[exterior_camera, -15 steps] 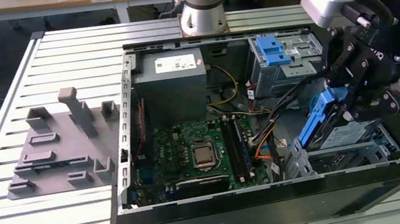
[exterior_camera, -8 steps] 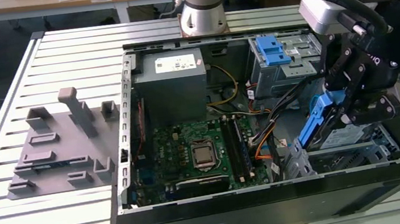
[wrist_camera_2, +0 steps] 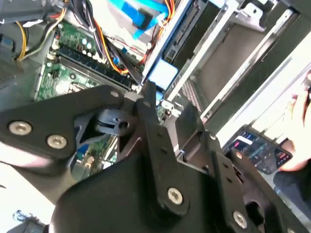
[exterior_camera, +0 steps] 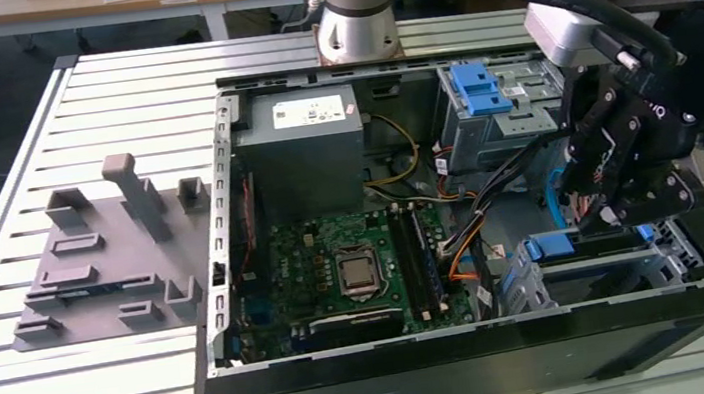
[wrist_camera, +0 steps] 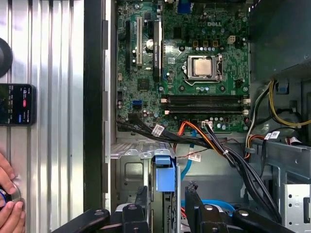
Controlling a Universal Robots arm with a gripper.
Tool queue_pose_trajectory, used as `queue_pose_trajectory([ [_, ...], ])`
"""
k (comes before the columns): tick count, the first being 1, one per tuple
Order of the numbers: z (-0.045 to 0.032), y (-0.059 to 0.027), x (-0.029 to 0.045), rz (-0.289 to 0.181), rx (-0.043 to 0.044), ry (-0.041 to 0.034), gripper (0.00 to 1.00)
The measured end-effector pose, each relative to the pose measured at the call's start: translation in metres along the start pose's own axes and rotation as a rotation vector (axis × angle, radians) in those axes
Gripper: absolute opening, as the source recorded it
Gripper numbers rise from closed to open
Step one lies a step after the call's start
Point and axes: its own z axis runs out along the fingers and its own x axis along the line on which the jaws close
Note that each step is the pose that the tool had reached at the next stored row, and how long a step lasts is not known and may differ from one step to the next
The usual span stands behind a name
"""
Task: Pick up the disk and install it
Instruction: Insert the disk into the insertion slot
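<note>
The disk [exterior_camera: 590, 246] lies in the drive bay at the front corner of the open computer case [exterior_camera: 480, 358], on the exterior view's right. Its blue carrier frame [wrist_camera: 164, 175] shows in the first wrist view, with grey metal bay walls around it. My gripper [exterior_camera: 632, 211] hangs just above that bay. In the first wrist view my gripper [wrist_camera: 166, 193] is open, one black finger on each side of the blue frame, with a gap on both sides. A fingertip [wrist_camera_2: 148, 94] sits close to the blue frame end [wrist_camera_2: 163, 73] in the second wrist view.
The green motherboard [exterior_camera: 346, 258] covers part of the case floor. A grey box with a white sticker [exterior_camera: 303, 127] and a blue ridged latch [exterior_camera: 480, 91] sit at the back. Cables [wrist_camera: 214, 143] run beside the bay. A grey fixture [exterior_camera: 105, 258] stands outside. A phone [wrist_camera: 17, 104] and a hand [wrist_camera: 9, 206] lie on the table.
</note>
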Motion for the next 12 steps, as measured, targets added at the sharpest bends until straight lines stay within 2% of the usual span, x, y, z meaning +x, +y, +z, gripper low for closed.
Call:
queue_pose_trajectory([
  [2,0.0014,0.0,0.0001,0.0,0.0001,-0.0003,0.42],
  [4,0.0034,-0.0001,0.0001,0.0,0.0002,-0.0002,0.3],
  [5,0.0045,-0.0001,0.0001,0.0,0.0002,-0.0003,0.3],
  [7,0.0064,-0.0002,0.0001,0.0,0.0002,-0.0003,0.18],
  [8,0.0074,-0.0002,0.0001,0.0,0.0002,-0.0002,0.18],
  [9,0.0086,-0.0002,0.0001,0.0,0.0002,-0.0004,0.13],
  [12,0.0118,-0.0003,0.0001,0.0,0.0002,-0.0003,0.11],
])
